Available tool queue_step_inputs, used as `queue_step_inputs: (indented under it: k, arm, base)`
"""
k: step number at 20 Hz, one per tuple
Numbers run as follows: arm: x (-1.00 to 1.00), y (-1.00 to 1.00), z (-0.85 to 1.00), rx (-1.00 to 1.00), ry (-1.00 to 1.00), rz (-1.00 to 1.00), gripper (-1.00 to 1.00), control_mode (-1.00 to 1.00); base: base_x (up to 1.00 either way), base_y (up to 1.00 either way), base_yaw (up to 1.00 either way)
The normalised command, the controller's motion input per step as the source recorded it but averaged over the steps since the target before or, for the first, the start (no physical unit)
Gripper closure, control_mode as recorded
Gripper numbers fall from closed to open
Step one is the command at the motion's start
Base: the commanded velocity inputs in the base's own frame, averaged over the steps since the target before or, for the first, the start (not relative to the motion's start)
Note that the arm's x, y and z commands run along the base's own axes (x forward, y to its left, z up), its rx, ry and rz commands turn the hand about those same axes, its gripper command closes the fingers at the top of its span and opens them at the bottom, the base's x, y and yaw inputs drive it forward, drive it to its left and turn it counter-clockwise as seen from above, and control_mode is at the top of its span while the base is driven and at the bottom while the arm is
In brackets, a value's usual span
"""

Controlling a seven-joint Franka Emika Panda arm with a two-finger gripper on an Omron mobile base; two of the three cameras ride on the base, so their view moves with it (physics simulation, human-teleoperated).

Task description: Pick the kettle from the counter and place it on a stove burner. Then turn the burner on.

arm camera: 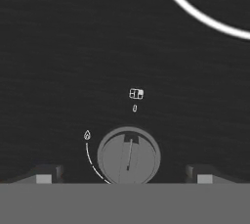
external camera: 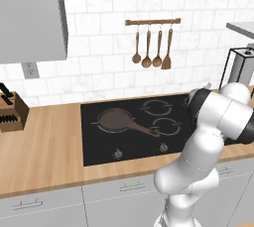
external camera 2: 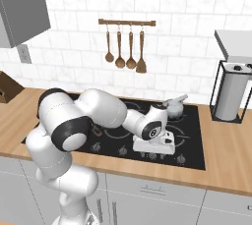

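The tool (arm camera: 125, 174) hangs low over the front edge of the black cooktop (external camera 2: 194, 157), fingers (arm camera: 45, 175) wide apart, straddling a round knob (arm camera: 129, 156) without touching it. The right base view shows the kettle (external camera 2: 175, 107) on a rear burner, just behind the wrist; whether it sits centred is hard to judge. The left base view adds a frying pan (external camera: 116, 119) on the left burner, well apart, with bare wood surface (external camera: 39, 146) beyond.
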Motion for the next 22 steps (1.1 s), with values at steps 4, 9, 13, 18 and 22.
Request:
queue_step_inputs:
  k: [4, 9, 13, 18, 22]
  arm:
    - [0.04, 0.00, 0.00, 0.00, 0.00, 0.00, -1.00, -1.00]
    - [0.09, 0.00, -0.04, 0.00, 0.00, 0.00, -1.00, -1.00]
    - [0.04, 0.00, -0.03, 0.00, 0.00, 0.00, -1.00, -1.00]
    - [0.00, 0.00, -0.03, 0.00, 0.00, 0.00, 1.00, -1.00]
    - [0.00, 0.00, 0.00, 0.00, 0.00, 0.00, 1.00, -1.00]
  base:
    - [0.00, 0.00, 0.00]
    - [0.00, 0.00, 0.00]
    - [0.00, 0.00, 0.00]
    - [0.00, 0.00, 0.00]
    - [0.00, 0.00, 0.00]
